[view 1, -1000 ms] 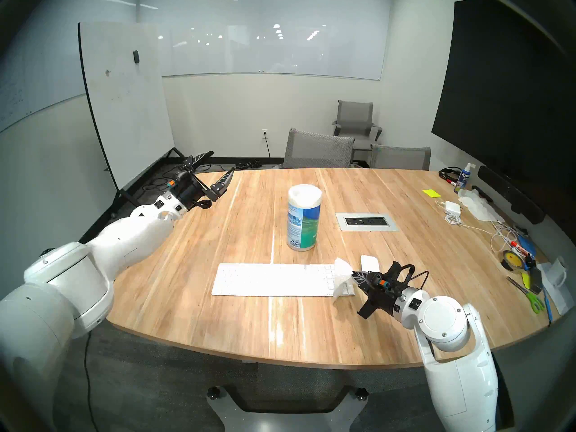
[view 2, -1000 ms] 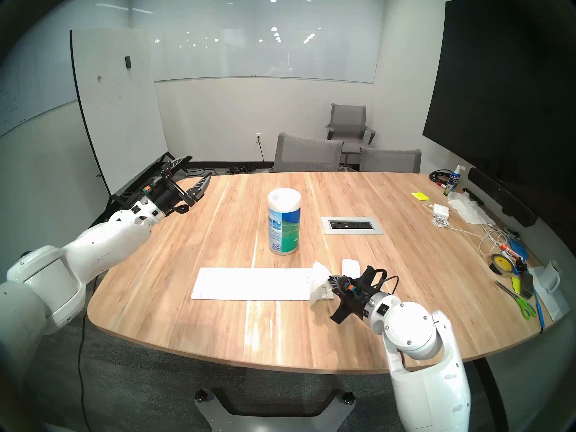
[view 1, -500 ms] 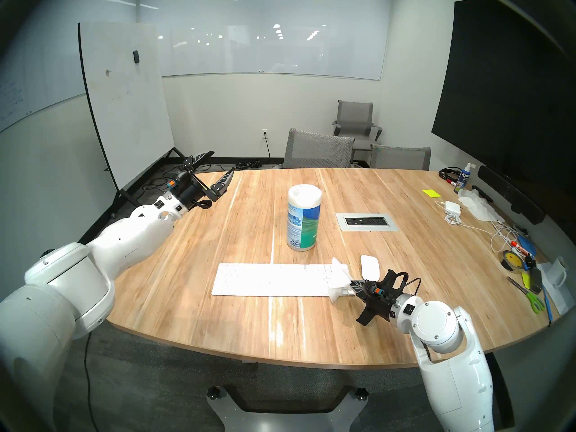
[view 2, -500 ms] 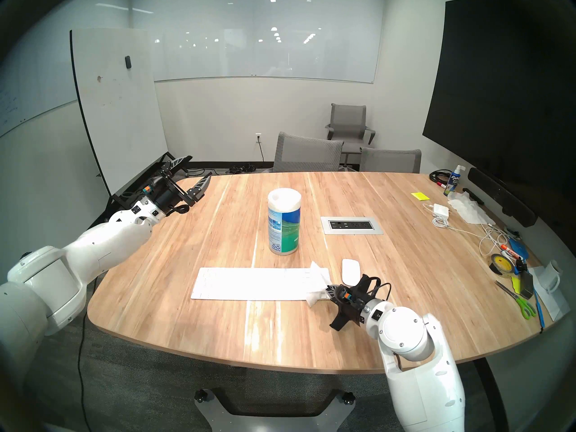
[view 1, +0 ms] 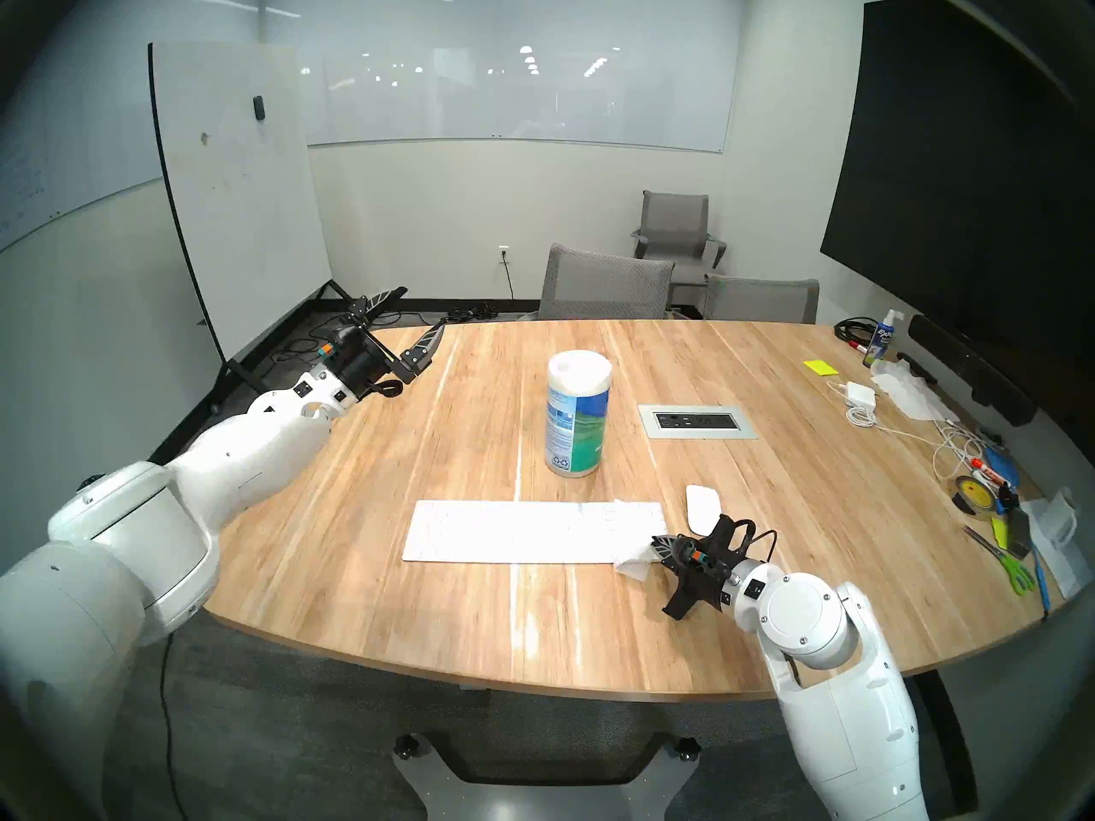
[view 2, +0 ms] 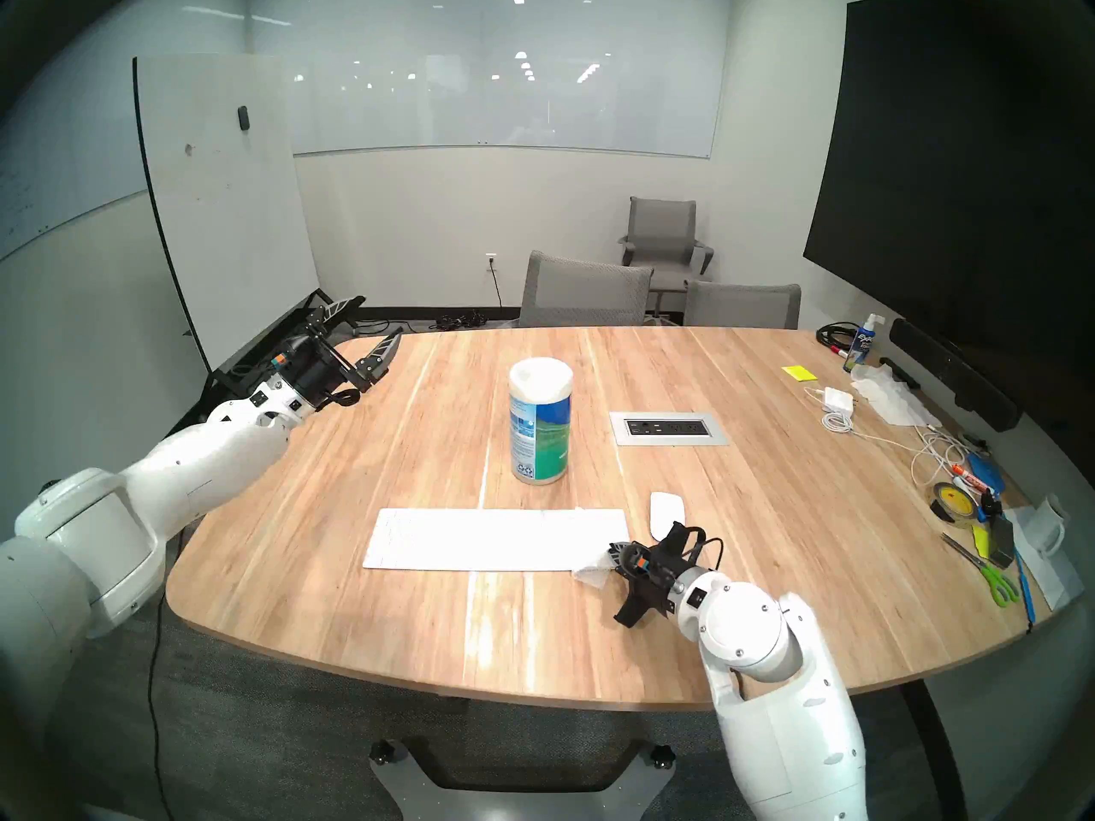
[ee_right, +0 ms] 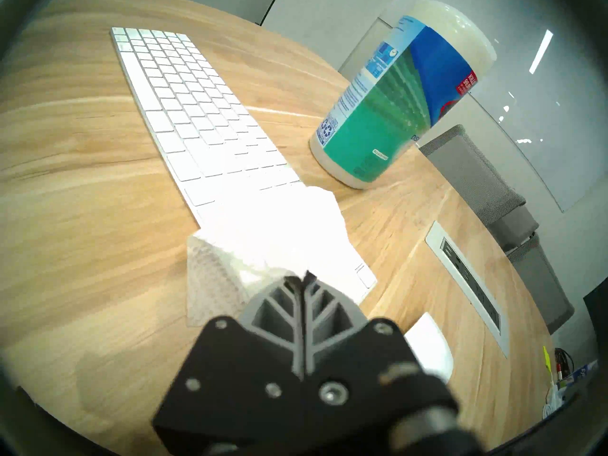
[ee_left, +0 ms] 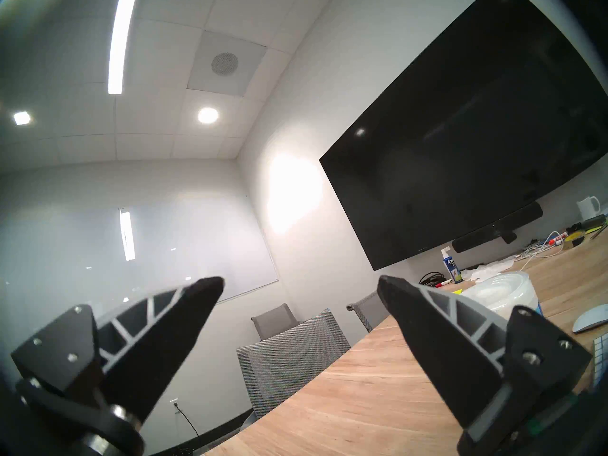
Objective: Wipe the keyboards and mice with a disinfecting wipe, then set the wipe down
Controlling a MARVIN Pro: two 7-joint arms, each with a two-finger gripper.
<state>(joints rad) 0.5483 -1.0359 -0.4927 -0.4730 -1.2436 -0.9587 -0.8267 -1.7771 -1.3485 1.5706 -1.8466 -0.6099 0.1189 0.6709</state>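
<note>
right fingers [ee_right: 301,279] pinch the wipe [ee_right: 263,244] onto the keyboard [ee_right: 184,96]; left fingers [ee_left: 217,290] spread.

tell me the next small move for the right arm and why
Probably drag the wipe leftward along the keyboard. The right gripper is shut on it, the sheet lies over the keyboard's right end, and the rest of the keys are uncovered.

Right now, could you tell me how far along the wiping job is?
Done: a wipe is out of the canister and pinched in the shut right gripper. In hand: it lies over the right end of the keyboard, so wiping is just starting. Left: the rest of the keyboard, the mouse, then setting the wipe down. The left gripper hangs open, idle.
</note>
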